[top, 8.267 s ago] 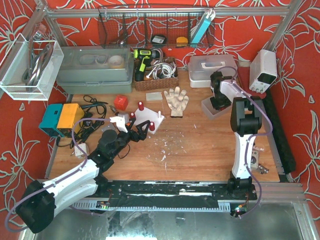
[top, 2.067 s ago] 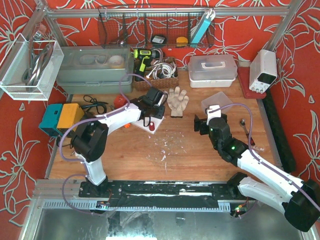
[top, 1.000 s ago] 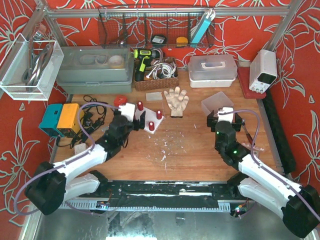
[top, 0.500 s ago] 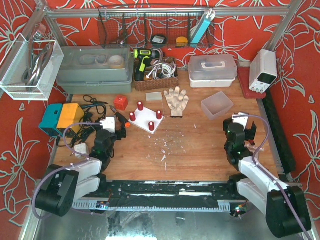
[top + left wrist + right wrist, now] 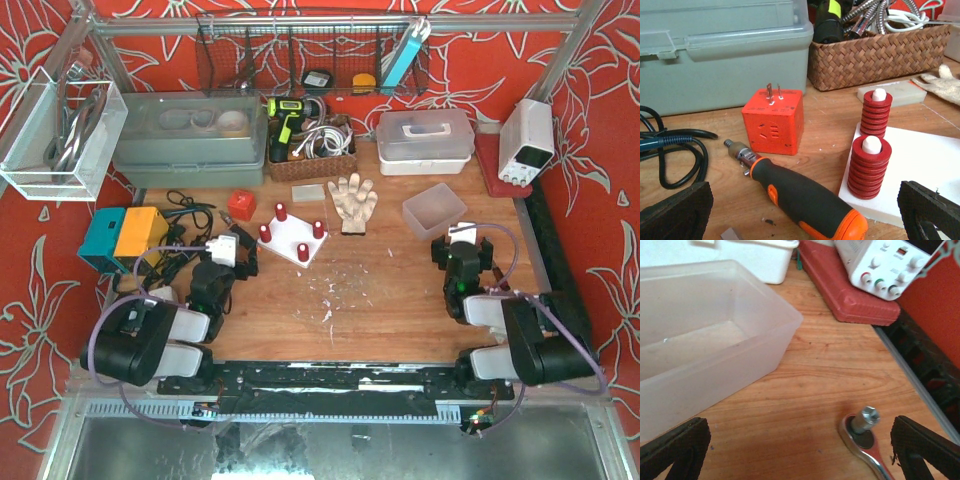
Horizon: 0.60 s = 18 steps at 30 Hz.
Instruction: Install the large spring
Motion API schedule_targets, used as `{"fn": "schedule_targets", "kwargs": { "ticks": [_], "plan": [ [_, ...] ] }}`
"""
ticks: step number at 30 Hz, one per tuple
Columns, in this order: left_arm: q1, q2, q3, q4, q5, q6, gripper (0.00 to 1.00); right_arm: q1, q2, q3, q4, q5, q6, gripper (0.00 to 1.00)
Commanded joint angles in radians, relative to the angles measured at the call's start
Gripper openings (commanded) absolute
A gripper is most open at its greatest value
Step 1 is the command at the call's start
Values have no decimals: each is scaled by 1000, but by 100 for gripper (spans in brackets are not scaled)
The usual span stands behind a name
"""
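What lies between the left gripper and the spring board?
A black-and-orange screwdriver, lying beside the white board; the left wrist view shows it.

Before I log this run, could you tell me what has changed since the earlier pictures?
The left gripper drew back from the white plate and the right gripper from the clear bin, both open and empty. The plate gained a fourth red spring. The other three springs stayed.

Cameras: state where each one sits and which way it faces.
Top external: above and behind the arm bases, looking down on the wooden table; both arms show.
Left wrist: low, facing red coil springs on a white plate; open left jaws at bottom corners.
Right wrist: low, facing a clear plastic tub; open right jaws likewise.
Shared: top view also shows springs, tub.
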<state>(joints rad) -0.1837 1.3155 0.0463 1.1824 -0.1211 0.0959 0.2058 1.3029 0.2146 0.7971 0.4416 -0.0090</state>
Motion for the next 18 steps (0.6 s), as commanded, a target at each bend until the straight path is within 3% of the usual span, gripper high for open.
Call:
{"fn": "schedule_targets", "kwargs": {
  "ticks": [1, 4, 6, 8, 10, 18],
  "plan": [
    [17, 30, -12, 156, -10, 6, 100, -9, 106, 25, 175, -43, -25, 99],
    [37, 117, 2, 210, -9, -8, 100, -13, 113, 54, 117, -46, -16, 99],
    [55, 86, 38, 97, 45, -17, 100, -19, 117, 58, 115, -51, -13, 99],
    [65, 105, 30, 147, 58, -18, 100, -22, 116, 59, 109, -56, -12, 99],
    [73, 91, 53, 75, 52, -29, 100, -22, 115, 60, 107, -56, -12, 99],
    [81, 94, 58, 72, 52, -39, 100, -22, 114, 58, 110, -55, -12, 99]
  ]
}}
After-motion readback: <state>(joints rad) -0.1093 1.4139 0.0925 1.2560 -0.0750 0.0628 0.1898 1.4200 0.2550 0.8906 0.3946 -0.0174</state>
